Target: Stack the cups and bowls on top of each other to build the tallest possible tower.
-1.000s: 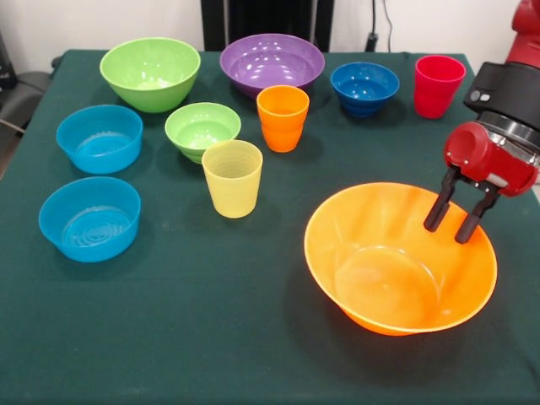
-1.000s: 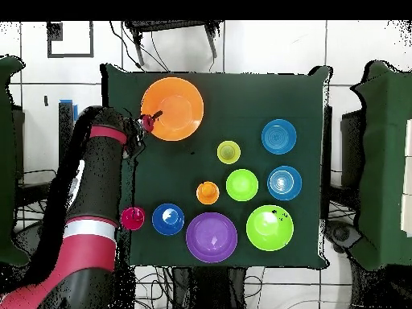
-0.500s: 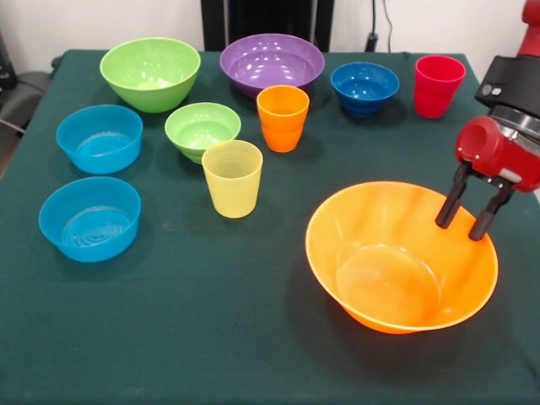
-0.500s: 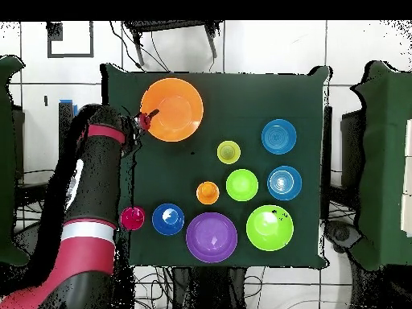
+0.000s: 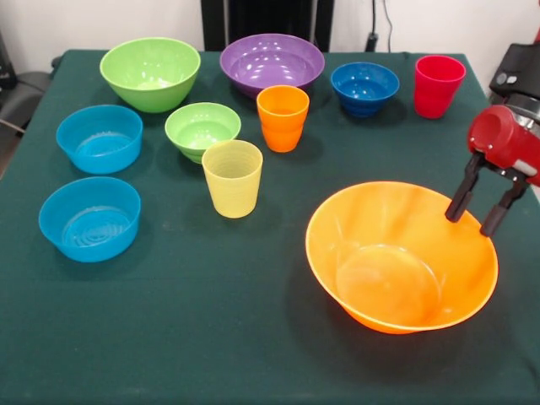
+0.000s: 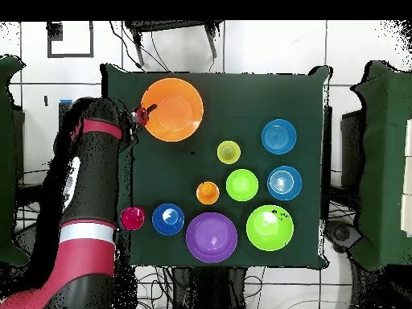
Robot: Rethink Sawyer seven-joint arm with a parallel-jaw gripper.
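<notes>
Since a second ago the claw (image 5: 477, 216) slid outward from inside the huge orange bowl (image 5: 402, 256) to right above its rim, fingers apart, holding nothing. Bowl sits upright on the bench (image 5: 211, 337), so its wall lies just inboard of the claw.

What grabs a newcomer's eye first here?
The huge orange bowl, upright at the front right of the front view, with the open red gripper hanging at its right rim. Behind and to the left, cups and smaller bowls stand apart on the green table, nothing stacked.
</notes>
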